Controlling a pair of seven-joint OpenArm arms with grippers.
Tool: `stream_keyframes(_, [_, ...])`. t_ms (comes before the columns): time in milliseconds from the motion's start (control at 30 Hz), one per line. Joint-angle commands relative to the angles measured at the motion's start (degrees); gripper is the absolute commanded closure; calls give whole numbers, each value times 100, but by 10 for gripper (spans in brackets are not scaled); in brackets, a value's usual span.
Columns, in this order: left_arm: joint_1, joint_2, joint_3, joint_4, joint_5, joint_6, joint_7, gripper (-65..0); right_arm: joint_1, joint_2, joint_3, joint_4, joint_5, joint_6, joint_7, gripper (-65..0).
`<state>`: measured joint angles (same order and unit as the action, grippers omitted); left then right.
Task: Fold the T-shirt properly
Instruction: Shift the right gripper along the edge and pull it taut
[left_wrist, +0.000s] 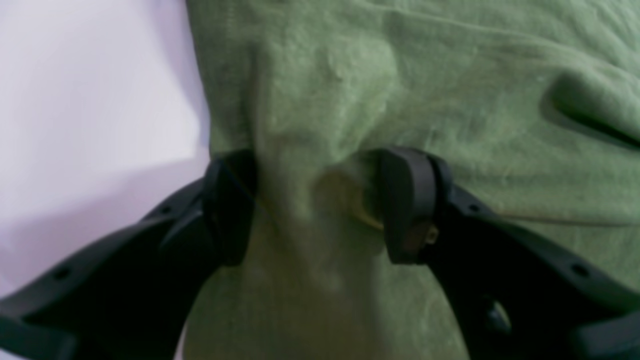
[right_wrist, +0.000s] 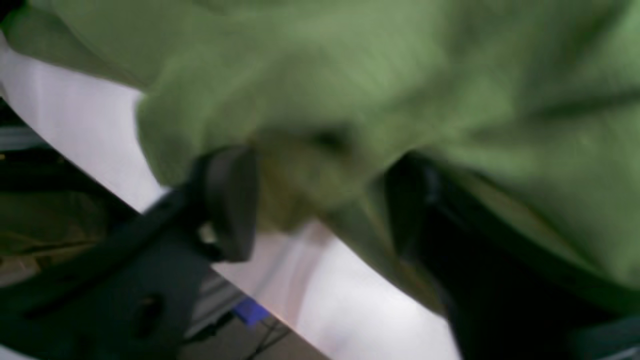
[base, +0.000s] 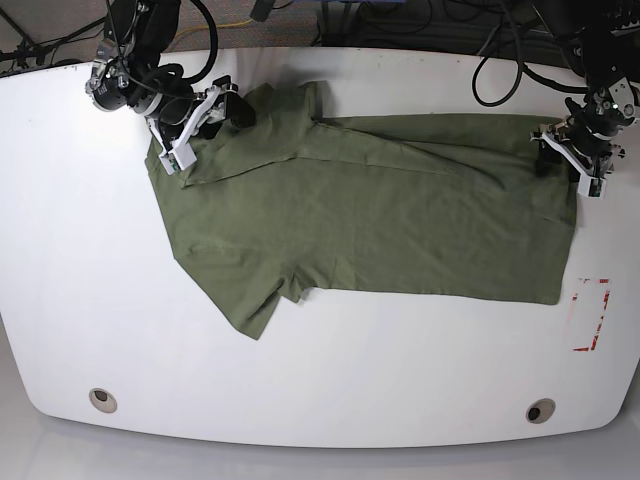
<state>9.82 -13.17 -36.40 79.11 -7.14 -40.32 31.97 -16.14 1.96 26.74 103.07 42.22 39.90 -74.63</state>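
About to pinch T-shirt (base: 380, 210) edges — left gripper (left_wrist: 320, 205) and right gripper (right_wrist: 320, 200) both not yet closed on cloth — next probably folding across together.

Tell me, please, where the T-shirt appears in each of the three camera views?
Left wrist: the T-shirt fills the centre and right, bunched between the left gripper.
Right wrist: blurred, across the top and right, at the right gripper.
Base: spread flat mid-table.
Shared landmark: the white table.

Olive T-shirt (base: 380, 210) spread, apparently half-folded
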Motion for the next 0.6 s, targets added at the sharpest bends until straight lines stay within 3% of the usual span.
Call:
stream_keyframes(0, [24, -24, 23, -3, 270, 32, 333, -360, 36, -7, 3, 98, 126, 10, 65, -268])
stream_keyframes(167, [24, -24, 14, -3, 270, 32, 333, -360, 115, -77, 3, 151, 152, 10, 39, -52])
stream_keyframes(233, [24, -24, 14, -3, 270, 32, 333, -360, 159, -59, 3, 247, 293, 10, -58, 0])
stream_keyframes(333, [33, -24, 14, -3, 270, 32, 333, -360, 159, -42, 12, 449, 688, 10, -207, 0])
stream_keyframes(433, [33, -24, 14, -3, 270, 32, 333, -360, 177, 204, 20, 625, 1172, 10, -234, 0])
stream_keyframes(567, [42, -24, 14, -3, 270, 32, 333, -360, 511, 319, 20, 625, 1400, 10, -242, 0])
